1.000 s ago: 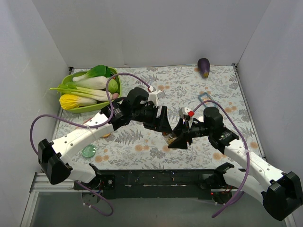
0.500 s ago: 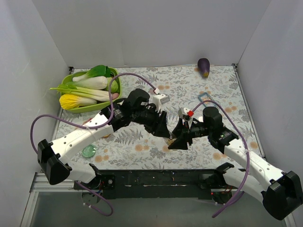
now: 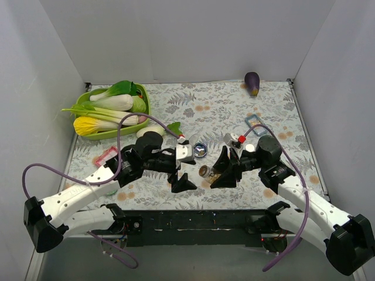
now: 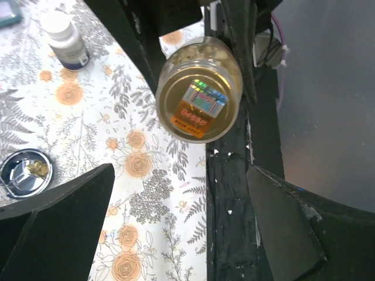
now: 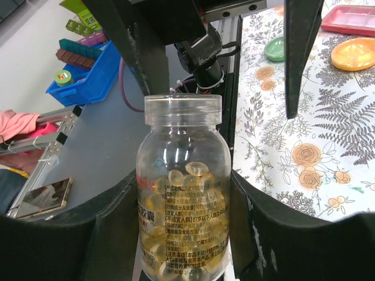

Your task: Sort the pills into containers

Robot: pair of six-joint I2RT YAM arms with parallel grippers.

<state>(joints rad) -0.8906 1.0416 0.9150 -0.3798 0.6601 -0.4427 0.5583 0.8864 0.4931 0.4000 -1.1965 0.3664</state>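
A clear bottle [image 5: 183, 193] of pale yellow softgel pills [image 5: 190, 172] is held between the fingers of my right gripper [image 5: 183, 234], which is shut on its body. From above, the bottle [image 3: 206, 171] lies level near the table's front, neck toward the left arm. In the left wrist view its gold, stickered end [image 4: 199, 96] faces the camera. My left gripper [image 4: 176, 228] is open and empty, a short way back from the bottle. The silver tin [image 4: 24, 172] holds a yellow pill. The orange dish [image 5: 353, 54], green dish [image 5: 274, 48] and pink tray [image 5: 351, 17] lie beyond.
A white pill bottle [image 4: 65, 40] stands to the right of the tin. The blue tray [image 3: 254, 122] is at the right, an eggplant [image 3: 252, 83] at the back wall. The green vegetable basket [image 3: 88, 96] fills the back left. The table's black front rail [image 4: 228, 193] runs in front of the held bottle.
My left gripper opened wide and drew back toward the near left, away from the bottle's end, uncovering the silver tin. The right arm kept the bottle almost still.
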